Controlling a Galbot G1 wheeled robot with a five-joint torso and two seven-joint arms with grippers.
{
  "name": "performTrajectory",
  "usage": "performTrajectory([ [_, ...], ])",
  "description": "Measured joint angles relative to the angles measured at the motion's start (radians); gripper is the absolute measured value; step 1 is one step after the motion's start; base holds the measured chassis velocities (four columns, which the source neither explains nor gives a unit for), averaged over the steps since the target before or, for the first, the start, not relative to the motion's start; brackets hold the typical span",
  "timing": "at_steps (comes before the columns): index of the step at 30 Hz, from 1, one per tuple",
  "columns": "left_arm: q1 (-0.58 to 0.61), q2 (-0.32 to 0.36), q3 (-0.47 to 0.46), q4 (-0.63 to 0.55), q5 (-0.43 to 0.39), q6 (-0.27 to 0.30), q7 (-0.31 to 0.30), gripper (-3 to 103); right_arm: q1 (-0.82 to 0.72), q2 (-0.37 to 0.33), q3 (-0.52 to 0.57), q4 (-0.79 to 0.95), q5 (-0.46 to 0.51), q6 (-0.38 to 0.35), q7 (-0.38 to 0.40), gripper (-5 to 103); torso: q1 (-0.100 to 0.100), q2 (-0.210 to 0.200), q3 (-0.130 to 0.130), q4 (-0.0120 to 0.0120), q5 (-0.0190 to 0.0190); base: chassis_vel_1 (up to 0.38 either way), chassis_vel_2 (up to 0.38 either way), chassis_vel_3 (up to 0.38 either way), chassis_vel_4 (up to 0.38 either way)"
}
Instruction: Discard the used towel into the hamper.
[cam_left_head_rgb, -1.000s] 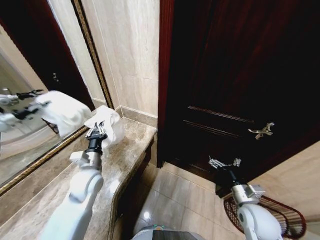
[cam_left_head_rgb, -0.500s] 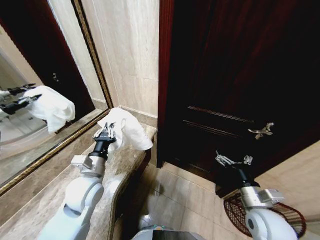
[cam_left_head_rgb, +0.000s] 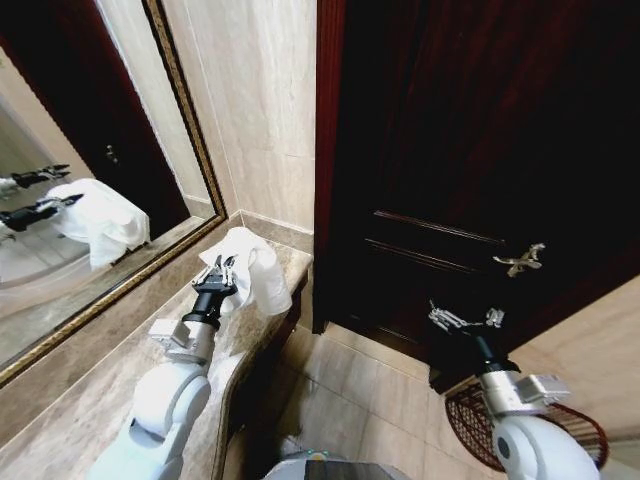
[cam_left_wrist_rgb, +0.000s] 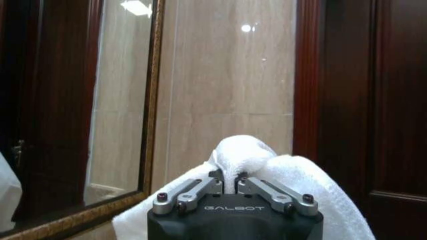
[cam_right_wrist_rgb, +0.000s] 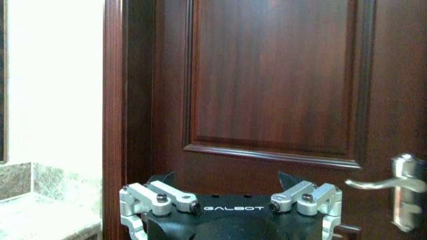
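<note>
Setting: bathroom corner with a marble bench (cam_left_head_rgb: 90, 400) under a gilt-framed mirror (cam_left_head_rgb: 60, 190), beige stone wall, dark wooden door (cam_left_head_rgb: 470, 150) with a metal lever handle (cam_left_head_rgb: 520, 262), tiled floor.

Left gripper (cam_left_head_rgb: 222, 272): above the far end of the bench, pressed together on a fold of the white towel (cam_left_head_rgb: 255, 270); the cloth bunches over and hangs past the gripper toward the bench's edge.

Right gripper (cam_left_head_rgb: 462, 320): spread, holding nothing, raised before the door, well above the hamper.

Hamper (cam_left_head_rgb: 520, 425): reddish-brown open weave, on the floor at the robot's lower right, partly behind the right arm.

Key relation: the hamper lies to the right of and well below the towel, with open floor between them, so the left arm must likely carry the towel across and down.
</note>
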Motion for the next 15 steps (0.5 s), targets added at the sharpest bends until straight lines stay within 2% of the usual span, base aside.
performTrajectory([
  [8,0.0,-0.006,0.002,0.001,0.002,0.0,-0.002,7,-0.005,0.001,-0.005,-0.001,-0.006,0.007,-0.002,100,-0.001,0.0,0.0,-0.0001,-0.0001,0.061,-0.176,-0.07,0.132],
  [15,0.004,-0.01,0.001,0.004,0.003,-0.003,-0.003,7,-0.008,-0.003,-0.004,-0.002,-0.006,0.012,-0.002,100,0.0,0.0,0.0,0.0001,-0.0001,0.046,-0.04,-0.028,0.034],
])
